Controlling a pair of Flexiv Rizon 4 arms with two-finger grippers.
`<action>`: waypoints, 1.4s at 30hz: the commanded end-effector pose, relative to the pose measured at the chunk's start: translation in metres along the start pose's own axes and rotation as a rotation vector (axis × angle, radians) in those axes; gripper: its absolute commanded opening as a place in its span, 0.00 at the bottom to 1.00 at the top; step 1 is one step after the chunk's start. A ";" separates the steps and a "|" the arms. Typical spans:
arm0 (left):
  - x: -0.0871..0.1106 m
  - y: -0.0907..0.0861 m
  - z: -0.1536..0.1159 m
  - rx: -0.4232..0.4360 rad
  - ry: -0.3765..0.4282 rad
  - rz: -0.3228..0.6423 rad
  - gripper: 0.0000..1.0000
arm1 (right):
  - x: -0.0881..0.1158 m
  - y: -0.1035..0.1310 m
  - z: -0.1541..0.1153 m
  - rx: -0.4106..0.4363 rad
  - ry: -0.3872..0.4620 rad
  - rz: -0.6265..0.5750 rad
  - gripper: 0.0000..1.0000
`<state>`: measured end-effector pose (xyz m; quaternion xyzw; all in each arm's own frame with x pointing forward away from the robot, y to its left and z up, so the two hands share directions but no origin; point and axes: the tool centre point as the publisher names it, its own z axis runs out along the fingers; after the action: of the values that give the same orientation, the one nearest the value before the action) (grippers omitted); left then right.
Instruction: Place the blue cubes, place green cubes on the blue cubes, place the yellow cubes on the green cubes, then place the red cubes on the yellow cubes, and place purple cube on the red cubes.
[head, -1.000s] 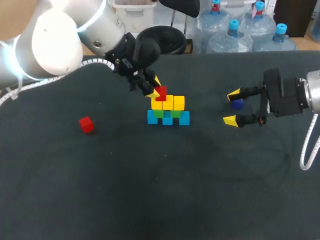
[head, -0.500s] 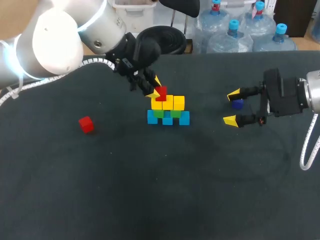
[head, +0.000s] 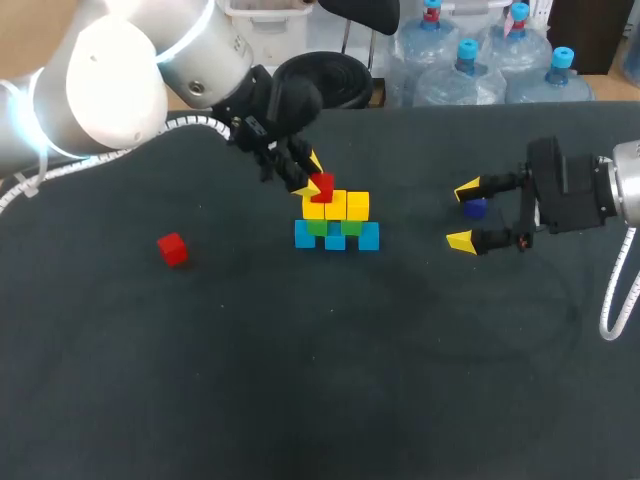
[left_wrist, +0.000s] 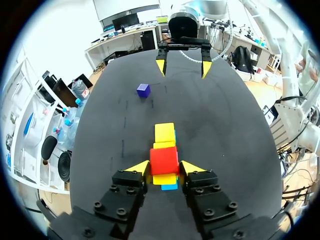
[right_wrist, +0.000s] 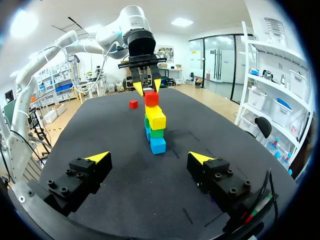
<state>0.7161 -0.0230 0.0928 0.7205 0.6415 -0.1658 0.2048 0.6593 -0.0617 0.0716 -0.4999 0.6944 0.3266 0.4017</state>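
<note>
— What has changed in the last second?

— Nothing I can make out. My left end effector (head: 308, 176) still stands at the left end of the stack in the middle of the surface (head: 300, 380), closed on the red cube (head: 321, 186). From its own wrist I see both yellow tips pressed against that cube's two sides. The arm has not shifted, and the cube has not either.

— Where is that cube exactly?

— On top of the yellow cubes (head: 340, 205), at their left end; it looks seated there, though I cannot be sure it rests fully. Below the yellow ones are the green cubes (head: 330, 227), and under those the blue cubes (head: 338, 238) on the surface.

— And your right side?

— My right end effector (head: 463, 214) holds where it was, well to the right of the stack, fingers spread wide with nothing gripped. The purple cube (head: 475, 208) lies on the surface near its far finger; from the left wrist it shows apart from both fingers.

— Anything else?

— A second red cube (head: 172, 248) lies alone on the surface, well to the left of the stack and a little nearer, unmoved.
</note>
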 end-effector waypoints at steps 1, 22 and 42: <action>-0.001 0.003 0.001 0.007 0.007 -0.002 0.43 | 0.000 0.000 0.001 0.000 -0.002 -0.001 1.00; -0.001 0.004 0.002 0.008 0.007 0.001 0.35 | 0.000 0.000 0.001 0.000 -0.002 -0.001 1.00; -0.005 0.005 0.000 0.007 0.010 0.011 1.00 | 0.000 0.000 0.001 0.000 -0.002 -0.001 1.00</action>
<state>0.7189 -0.0277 0.0938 0.7241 0.6384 -0.1637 0.2033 0.6593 -0.0617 0.0716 -0.4998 0.6944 0.3266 0.4017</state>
